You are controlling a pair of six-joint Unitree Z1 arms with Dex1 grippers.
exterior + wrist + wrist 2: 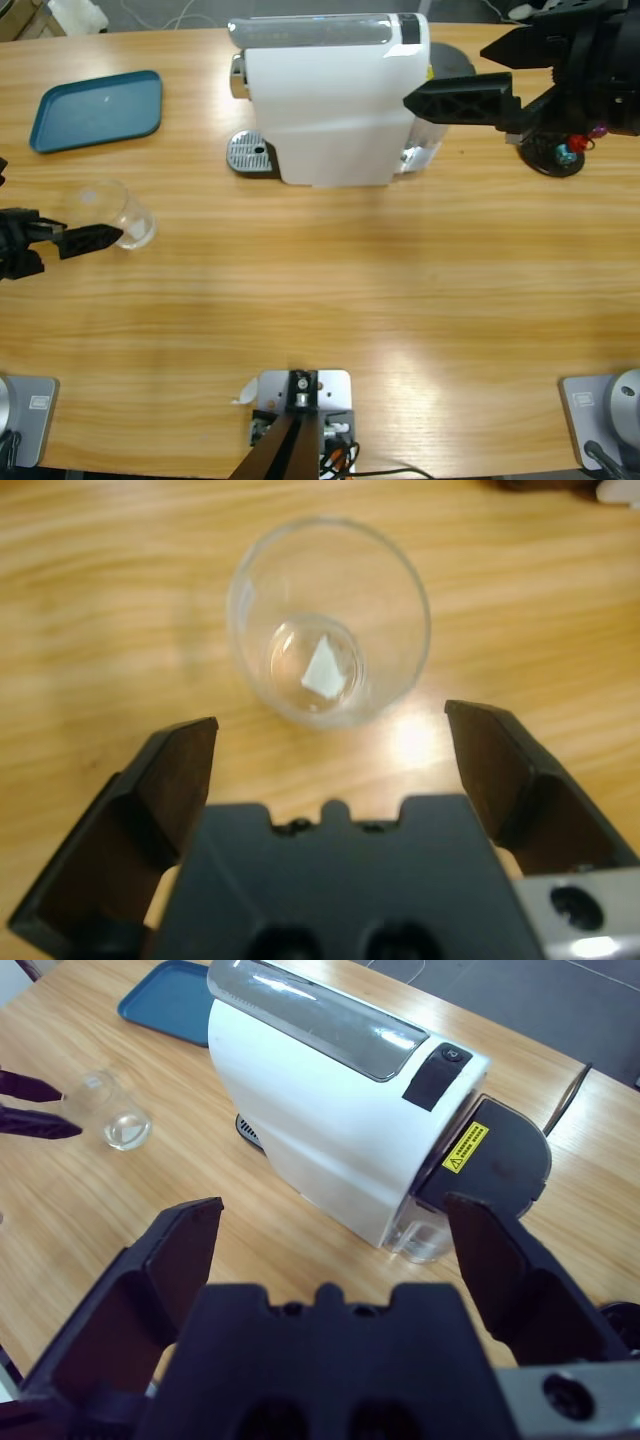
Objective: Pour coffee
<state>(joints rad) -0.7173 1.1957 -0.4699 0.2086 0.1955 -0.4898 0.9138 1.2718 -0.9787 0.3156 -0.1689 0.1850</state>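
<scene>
The wooden table takes up most of the high view, with a big white coffee machine at the back middle and a teal tray off in the far corner. The right gripper hangs beside the machine's rear end, jaws spread wide, holding nothing. The left gripper sits just short of a small clear glass, jaws also spread, not touching it.

The glass looks light, thin-walled and slick, so probably fragile. A gentle squeeze across the lower wall seems the safest grab.

Coffee? None showing. The glass bottom looks dry, only a bright reflection in it. The machine's spout over the drip grate shows at its left end, and the left arm is mostly cut off at the frame edge.
</scene>
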